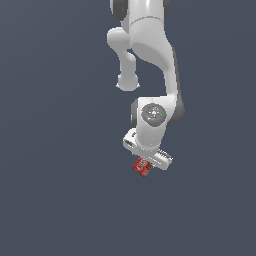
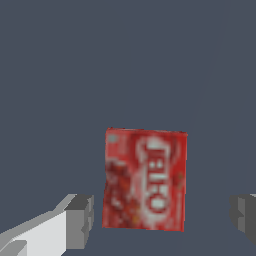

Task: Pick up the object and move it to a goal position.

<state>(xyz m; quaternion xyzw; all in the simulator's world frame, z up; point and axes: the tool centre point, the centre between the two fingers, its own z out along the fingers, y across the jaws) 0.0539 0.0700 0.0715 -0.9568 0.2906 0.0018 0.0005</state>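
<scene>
The object is a small flat red box [image 2: 145,180] with white lettering, lying face up on the dark grey floor. In the wrist view it sits between my two grey fingertips, nearer to one finger [image 2: 81,220] than to the other [image 2: 244,215], and touches neither. My gripper [image 2: 162,217] is open and empty. In the exterior view the white gripper [image 1: 148,159] hangs right over the box [image 1: 141,167] and hides part of it. Only the box's upper part is hidden.
The white arm [image 1: 150,45] reaches down from the top of the exterior view. The floor [image 1: 60,190] is plain dark grey, with no other object and no goal marker in view.
</scene>
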